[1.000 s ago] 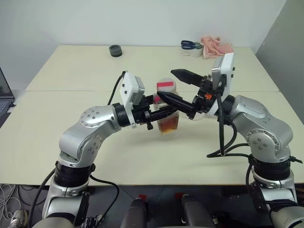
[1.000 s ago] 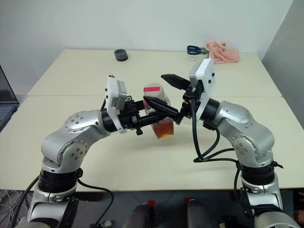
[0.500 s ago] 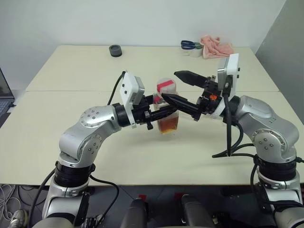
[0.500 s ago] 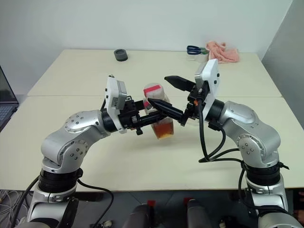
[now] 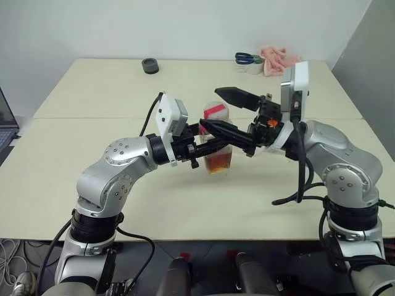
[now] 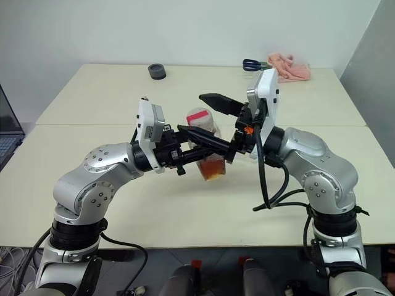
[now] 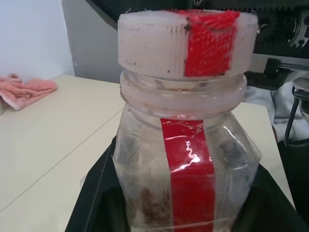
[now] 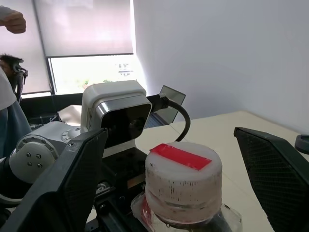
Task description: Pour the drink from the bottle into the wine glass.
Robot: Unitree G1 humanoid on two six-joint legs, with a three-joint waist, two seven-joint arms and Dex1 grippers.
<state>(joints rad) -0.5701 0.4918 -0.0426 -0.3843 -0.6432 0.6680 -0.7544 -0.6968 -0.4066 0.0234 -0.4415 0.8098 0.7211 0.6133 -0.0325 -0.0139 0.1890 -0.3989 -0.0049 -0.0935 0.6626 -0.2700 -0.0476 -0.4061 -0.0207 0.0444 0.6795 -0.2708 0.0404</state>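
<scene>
The bottle (image 5: 216, 137) is standing upright above the table (image 5: 92, 154), amber drink (image 5: 218, 162) in its lower part, red-and-white cap (image 5: 216, 111) on. The left gripper (image 5: 207, 143) is reaching level from the left, jaws pinching the bottle's body. The right gripper (image 5: 223, 111) is reaching from the right, fingers spread either side of the cap. Scissors (image 5: 247, 58), a pink cloth (image 5: 281, 60) and a dark ring (image 5: 149, 65) are lying at the far edge.

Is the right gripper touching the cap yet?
Apart. In the right wrist view the right gripper is open, its fingers standing either side of the cap with clear gaps.
</scene>
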